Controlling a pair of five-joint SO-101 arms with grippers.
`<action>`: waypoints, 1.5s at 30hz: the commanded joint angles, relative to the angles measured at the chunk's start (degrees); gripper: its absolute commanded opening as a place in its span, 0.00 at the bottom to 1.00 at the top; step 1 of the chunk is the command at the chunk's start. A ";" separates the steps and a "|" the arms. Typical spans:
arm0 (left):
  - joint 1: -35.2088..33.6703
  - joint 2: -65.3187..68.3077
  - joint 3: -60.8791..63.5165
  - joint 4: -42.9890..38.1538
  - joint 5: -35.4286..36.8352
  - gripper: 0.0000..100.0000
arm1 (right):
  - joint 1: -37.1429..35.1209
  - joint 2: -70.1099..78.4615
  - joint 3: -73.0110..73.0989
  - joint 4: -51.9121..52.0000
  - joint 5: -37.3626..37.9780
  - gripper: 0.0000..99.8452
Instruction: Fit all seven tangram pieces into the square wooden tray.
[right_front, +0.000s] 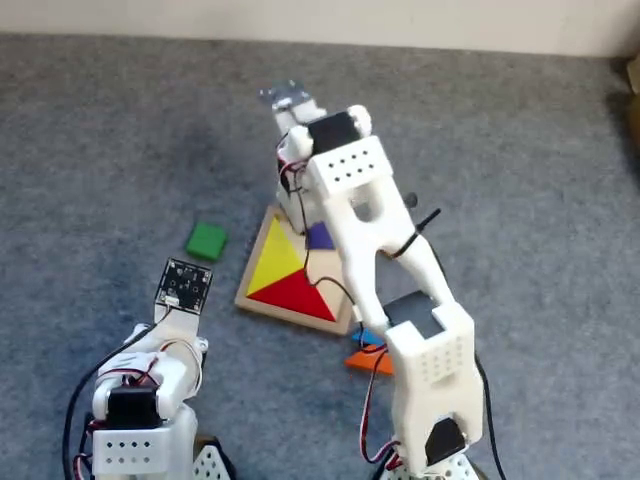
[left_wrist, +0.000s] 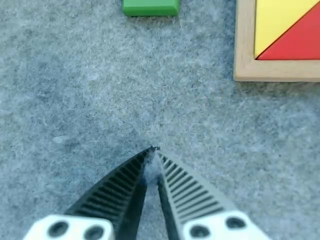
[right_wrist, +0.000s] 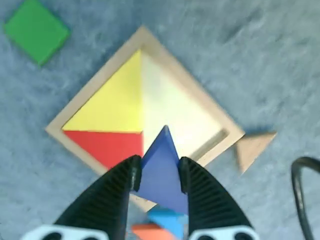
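Right wrist view: end effector (right_wrist: 159, 161) around blue triangle (right_wrist: 161, 172)

The right gripper (right_wrist: 159, 162) is hanging over the table's middle, pinching a blue triangle (right_wrist: 161, 177); the left gripper (left_wrist: 152, 151) is hovering closed near the front-left corner.

The tray (left_wrist: 244, 40) holds yellow triangle (right_wrist: 112, 100), red triangle (right_wrist: 107, 145); blue triangle (right_wrist: 160, 170) gripped above.
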 joint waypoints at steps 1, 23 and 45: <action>-0.66 -0.40 1.01 0.18 0.18 0.00 | -0.84 -4.88 1.54 0.84 -6.33 0.04; -0.66 -0.40 1.01 0.18 0.18 0.00 | -0.75 -4.79 1.98 -2.68 -35.78 0.04; -0.66 -0.40 1.01 0.18 0.18 0.00 | -0.75 -4.79 1.98 -3.82 -90.99 0.04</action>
